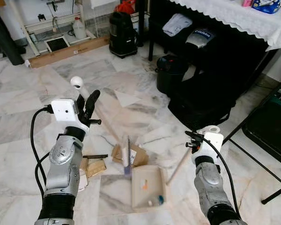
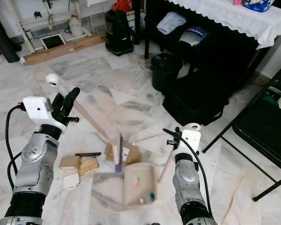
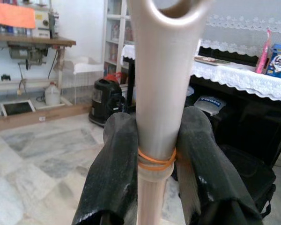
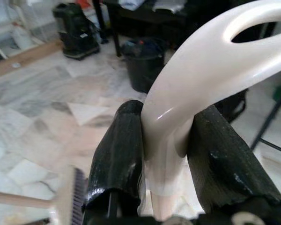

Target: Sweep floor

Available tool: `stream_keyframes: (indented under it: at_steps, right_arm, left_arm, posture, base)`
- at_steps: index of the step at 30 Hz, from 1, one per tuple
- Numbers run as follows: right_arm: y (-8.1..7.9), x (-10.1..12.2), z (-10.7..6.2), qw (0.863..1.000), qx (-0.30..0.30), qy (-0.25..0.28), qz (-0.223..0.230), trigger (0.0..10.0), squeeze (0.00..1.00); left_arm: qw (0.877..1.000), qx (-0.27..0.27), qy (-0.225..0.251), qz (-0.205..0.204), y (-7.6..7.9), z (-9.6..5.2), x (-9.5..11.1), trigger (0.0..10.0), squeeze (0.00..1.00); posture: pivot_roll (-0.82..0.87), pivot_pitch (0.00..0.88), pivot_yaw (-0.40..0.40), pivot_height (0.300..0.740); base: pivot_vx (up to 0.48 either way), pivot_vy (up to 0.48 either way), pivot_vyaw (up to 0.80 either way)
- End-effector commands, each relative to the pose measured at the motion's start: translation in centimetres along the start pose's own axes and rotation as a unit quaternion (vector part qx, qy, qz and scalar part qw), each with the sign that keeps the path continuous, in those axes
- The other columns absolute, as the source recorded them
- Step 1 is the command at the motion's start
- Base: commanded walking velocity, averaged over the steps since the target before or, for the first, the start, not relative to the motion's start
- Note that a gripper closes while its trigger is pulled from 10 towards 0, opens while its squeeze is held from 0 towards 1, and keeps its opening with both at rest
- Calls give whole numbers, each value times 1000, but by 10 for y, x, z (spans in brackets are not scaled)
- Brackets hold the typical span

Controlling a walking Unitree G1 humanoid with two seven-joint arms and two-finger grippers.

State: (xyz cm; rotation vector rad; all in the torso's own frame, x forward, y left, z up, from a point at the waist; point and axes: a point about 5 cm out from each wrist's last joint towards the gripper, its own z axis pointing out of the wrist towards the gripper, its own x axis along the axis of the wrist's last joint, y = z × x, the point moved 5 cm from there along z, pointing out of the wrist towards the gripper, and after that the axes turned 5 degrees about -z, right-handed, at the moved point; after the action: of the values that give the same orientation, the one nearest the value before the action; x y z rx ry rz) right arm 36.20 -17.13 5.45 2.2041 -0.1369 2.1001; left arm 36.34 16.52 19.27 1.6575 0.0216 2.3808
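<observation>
Where the marble floor (image 1: pixel 33 93) carries the litter, broom (image 1: pixel 126 157) head blurred at the far left corner of the cream dustpan (image 1: pixel 147 187), bristles dark, stick running up and back to the left gripper (image 1: pixel 86 105). Dustpan flat on the floor, a few small bits inside, one orange, one blue; its thin handle (image 1: pixel 180 164) slanting up to the right gripper (image 1: pixel 196 139). Cardboard scraps (image 1: pixel 131 154) just behind the pan, wooden blocks (image 1: pixel 94 167) to its left near the left forearm.

Left wrist view: both black fingers (image 3: pixel 114 173) pressed tight on the broom stick just below its looped end, an orange rubber band (image 3: pixel 155 161) round the stick at the grip. Band not readable from the head views; there, only the white knob end above the fingers.

Right wrist view: fingers (image 4: pixel 117 159) clamped on the curved cream loop of the dustpan handle, blurred broom bristles (image 4: pixel 71 199) in the corner beyond. Head views give the right wrist housing from behind, grip itself hidden.

Outward: black bin (image 1: pixel 171 72) and black bags (image 1: pixel 201 101) under a table with lace cloth (image 1: pixel 234 18), black vacuum (image 1: pixel 122 35) further back, long cardboard box (image 1: pixel 68 50) by the wall, folding chair (image 1: pixel 267 126) at the right.
</observation>
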Motion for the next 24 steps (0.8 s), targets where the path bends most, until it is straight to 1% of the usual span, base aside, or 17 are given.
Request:
stream_keyframes:
  at_steps: [1, 4, 6, 7, 8, 11, 15, 16, 17, 20, 22, 24]
  right_arm:
    - [1, 22, 2, 999, 0, 51, 14, 10000, 0]
    - [0, 29, 1, 997, 3, 69, 25, 10000, 0]
    - [2, 34, 2, 996, 2, 78, 31, 10000, 0]
    - [4, 36, 2, 996, -3, 81, 39, 10000, 0]
    - [4, 36, 2, 996, -3, 81, 39, 10000, 0]
    - [6, 42, 3, 994, -6, 93, 53, 10000, 0]
    - [6, 53, 4, 992, -1, 113, 57, 10000, 0]
    - [6, 53, 4, 992, -1, 113, 57, 10000, 0]
    - [7, 57, 4, 991, 1, 118, 58, 10000, 0]
    - [9, 58, 5, 991, 0, 120, 56, 10000, 0]
    - [12, 61, 4, 990, -9, 127, 52, 10000, 0]
    - [16, 65, 4, 990, -17, 135, 47, 10000, 0]
  left_arm:
    - [999, -8, 29, 11, 6, 3, 13, 10000, 0]
    - [999, -6, 31, 21, 5, 2, 13, 10000, 0]
    - [999, 1, 30, 38, 4, 1, 11, 10000, 0]
    - [998, 6, 20, 54, 1, -2, 4, 10000, 0]
    - [998, 6, 20, 54, 1, -2, 4, 10000, 0]
    - [998, 18, 9, 67, -4, -9, -7, 10000, 0]
    - [996, 46, -6, 80, -11, -18, -19, 10000, 0]
    - [996, 46, -6, 80, -11, -18, -19, 10000, 0]
    - [995, 53, -17, 87, -13, -21, -28, 10000, 0]
    - [994, 61, -21, 89, -15, -23, -32, 10000, 0]
    - [994, 66, -20, 82, -17, -23, -34, 10000, 0]
    - [995, 78, -17, 62, -19, -22, -34, 10000, 0]
  posture:
    - [-44, 80, -8, 740]
    - [-44, 76, -9, 740]
    - [-42, 72, -9, 740]
    - [-41, 65, -10, 740]
    - [-41, 65, -10, 740]
    - [-47, 59, -11, 740]
    - [-44, 42, -18, 740]
    - [-44, 42, -18, 740]
    - [-42, 37, -22, 740]
    - [-44, 33, -21, 740]
    - [-43, 12, -20, 740]
    - [-45, 8, -21, 740]
  base:
    - [0, 0, 0]
    - [0, 0, 0]
    - [0, 0, 0]
    - [0, 0, 0]
    - [0, 0, 0]
    - [0, 0, 0]
    - [0, 0, 0]
    - [0, 0, 0]
    - [0, 0, 0]
    - [0, 0, 0]
    - [0, 0, 0]
    - [0, 0, 0]
